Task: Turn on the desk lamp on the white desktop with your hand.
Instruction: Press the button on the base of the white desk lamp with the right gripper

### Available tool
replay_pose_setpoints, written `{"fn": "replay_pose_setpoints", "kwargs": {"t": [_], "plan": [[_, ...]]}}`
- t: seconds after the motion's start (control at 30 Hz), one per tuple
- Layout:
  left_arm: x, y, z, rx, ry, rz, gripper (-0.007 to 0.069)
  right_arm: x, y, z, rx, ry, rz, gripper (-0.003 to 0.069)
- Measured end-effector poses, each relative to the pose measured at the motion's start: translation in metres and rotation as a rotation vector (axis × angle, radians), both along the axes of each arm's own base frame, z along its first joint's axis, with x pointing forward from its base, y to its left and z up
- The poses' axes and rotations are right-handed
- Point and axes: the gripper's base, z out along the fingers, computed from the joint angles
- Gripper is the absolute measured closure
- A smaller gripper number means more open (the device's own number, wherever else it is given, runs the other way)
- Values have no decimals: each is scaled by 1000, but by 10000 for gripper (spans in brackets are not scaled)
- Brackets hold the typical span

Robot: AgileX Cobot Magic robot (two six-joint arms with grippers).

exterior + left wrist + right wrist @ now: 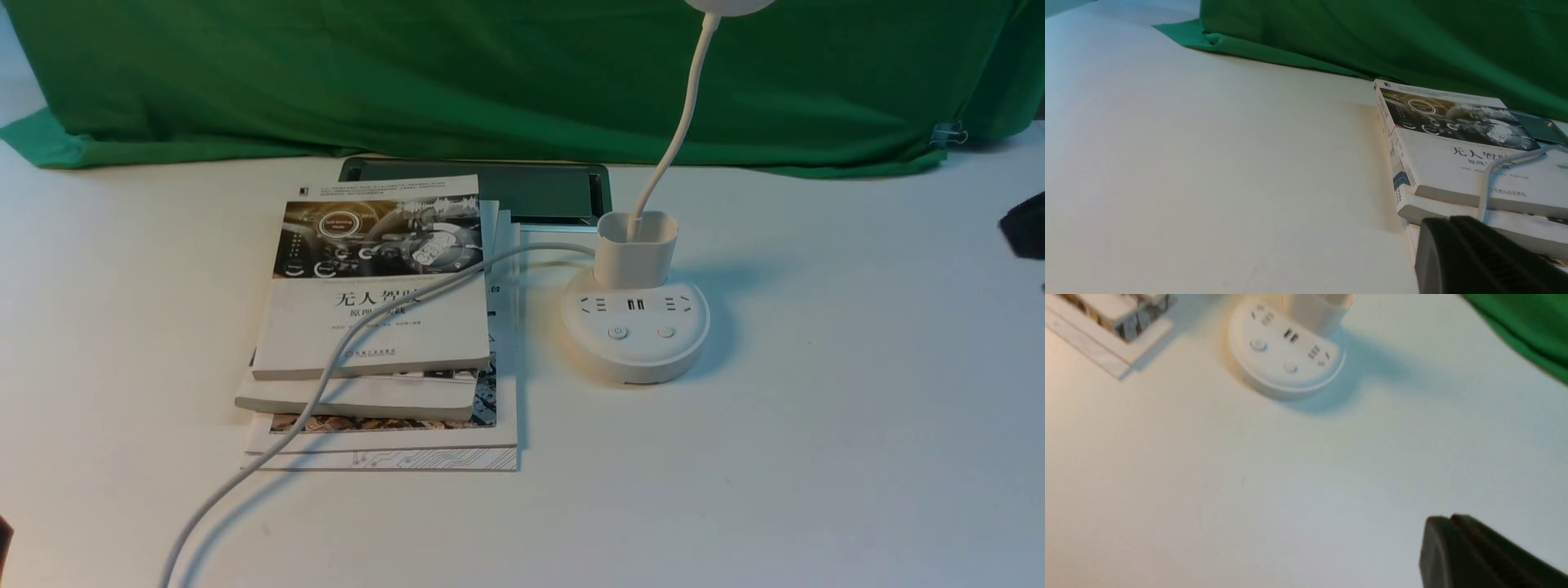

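Observation:
The desk lamp [635, 331] stands on the white desktop [816, 457], right of a stack of books. Its round base carries sockets and two buttons [617, 332]; a cup-shaped holder [635, 249] and thin gooseneck [682, 122] rise from it, and the head is cut off by the top edge. My right gripper [1449, 518] is shut and empty, hovering over bare desktop well short of the lamp base [1286, 355]; in the front view it is a dark shape [1024, 229] at the right edge. My left gripper [1449, 220] is shut beside the books, holding nothing.
A stack of books [375, 327] lies left of the lamp, with the lamp's white cord [326, 376] draped over it toward the front edge. A dark flat tray [522, 192] sits behind the books. Green cloth [490, 82] covers the back.

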Motion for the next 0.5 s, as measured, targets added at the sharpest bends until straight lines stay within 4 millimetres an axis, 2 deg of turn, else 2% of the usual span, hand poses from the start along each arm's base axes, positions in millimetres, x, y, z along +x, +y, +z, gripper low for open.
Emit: {"fn": "replay_pose_setpoints", "kwargs": {"t": [0.07, 0.13, 0.2, 0.5], "plan": [[0, 0, 0, 0, 0, 0, 603, 21, 7, -9, -43, 60, -5, 631], [0, 0, 0, 0, 0, 0, 603, 32, 11, -14, -56, 86, -11, 631], [0, 0, 0, 0, 0, 0, 603, 52, 18, -22, -70, 130, -19, 631], [0, 0, 0, 0, 0, 0, 603, 106, 42, -57, -104, 309, -15, 631]]}}
